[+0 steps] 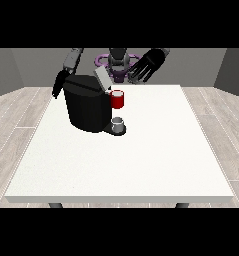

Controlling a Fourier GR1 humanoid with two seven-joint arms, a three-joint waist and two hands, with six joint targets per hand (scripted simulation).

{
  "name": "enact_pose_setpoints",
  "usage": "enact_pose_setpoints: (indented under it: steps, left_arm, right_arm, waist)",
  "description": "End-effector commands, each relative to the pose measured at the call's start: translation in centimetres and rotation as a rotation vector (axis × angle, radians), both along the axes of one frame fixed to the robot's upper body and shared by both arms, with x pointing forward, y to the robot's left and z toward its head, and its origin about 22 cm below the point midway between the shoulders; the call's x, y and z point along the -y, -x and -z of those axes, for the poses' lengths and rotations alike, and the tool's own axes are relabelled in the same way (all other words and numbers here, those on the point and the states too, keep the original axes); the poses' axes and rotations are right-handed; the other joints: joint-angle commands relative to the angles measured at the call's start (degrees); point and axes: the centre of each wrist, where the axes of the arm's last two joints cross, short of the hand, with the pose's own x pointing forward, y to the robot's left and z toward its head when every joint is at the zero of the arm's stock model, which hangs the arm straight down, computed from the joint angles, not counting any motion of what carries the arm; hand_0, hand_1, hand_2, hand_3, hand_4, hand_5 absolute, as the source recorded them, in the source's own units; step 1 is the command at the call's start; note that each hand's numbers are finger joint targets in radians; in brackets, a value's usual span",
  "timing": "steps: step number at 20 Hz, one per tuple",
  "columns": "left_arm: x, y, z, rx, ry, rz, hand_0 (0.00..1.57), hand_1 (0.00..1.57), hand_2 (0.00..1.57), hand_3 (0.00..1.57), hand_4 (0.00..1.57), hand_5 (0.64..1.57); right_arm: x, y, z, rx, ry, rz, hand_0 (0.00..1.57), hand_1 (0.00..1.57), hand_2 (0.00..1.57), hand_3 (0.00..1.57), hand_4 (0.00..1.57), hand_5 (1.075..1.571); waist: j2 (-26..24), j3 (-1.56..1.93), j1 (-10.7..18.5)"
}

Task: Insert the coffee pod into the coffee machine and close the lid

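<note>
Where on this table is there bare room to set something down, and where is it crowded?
Bare: the white table from the black coffee machine to the near edge, and the whole side at the view's right. Crowded: the far corner at the view's left, with the machine, its red holder and the small grey cup.

White table, small grey cup, plank floor, grey walls.

The grey cup (119, 123) stands upright, nearer the camera than the hand at the view's right (150, 62) and a little towards the view's left of it. The white table (121, 165) spreads from under that hand towards the camera. Pale plank floor (21, 120) surrounds it, and grey walls (11, 65) rise behind.
</note>
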Motion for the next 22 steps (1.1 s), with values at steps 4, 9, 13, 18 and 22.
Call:
enact_pose_setpoints:
  steps: [4, 9, 13, 18, 22]
  left_arm:
    - [0.6, 2.8, 12.1, -0.264, 0.664, -0.016, 0.00, 0.00, 0.00, 0.00, 0.41, 1.571]
    - [0.3, 9.2, 22.7, -0.445, 0.734, -0.085, 0.00, 0.00, 0.00, 0.00, 0.42, 1.571]
    - [-1.3, 11.8, 25.4, -0.555, 0.755, -0.161, 0.00, 0.00, 0.00, 0.00, 0.32, 1.571]
    - [-2.0, 11.0, 24.3, -0.562, 0.768, -0.208, 0.00, 0.00, 0.00, 0.00, 0.41, 1.571]
    - [-2.7, 12.3, 25.0, -0.543, 0.805, -0.212, 0.00, 0.00, 0.00, 0.00, 0.37, 1.571]
  right_arm:
    - [1.7, 4.4, 4.6, -0.117, -0.014, 0.077, 0.00, 0.00, 0.00, 0.00, 0.00, 1.571]
    - [4.1, 7.5, 6.2, -0.199, -0.017, 0.114, 0.00, 0.00, 0.00, 0.00, 0.00, 1.571]
    - [1.1, 6.9, 5.1, -0.149, -0.042, 0.033, 0.00, 0.00, 0.00, 0.00, 0.00, 1.571]
    - [-1.7, 3.0, 0.3, -0.025, -0.084, -0.165, 0.00, 0.00, 0.00, 0.00, 0.00, 1.571]
    - [-0.6, 1.9, -1.9, 0.020, -0.013, -0.245, 0.00, 0.00, 0.00, 0.00, 0.15, 1.571]
  waist:
    - [-9.74, -0.17, 7.38]
    - [-19.41, 0.01, 10.78]
    - [-24.53, 0.00, 11.28]
    - [-25.44, 0.01, 11.87]
    - [-23.44, 0.01, 13.01]
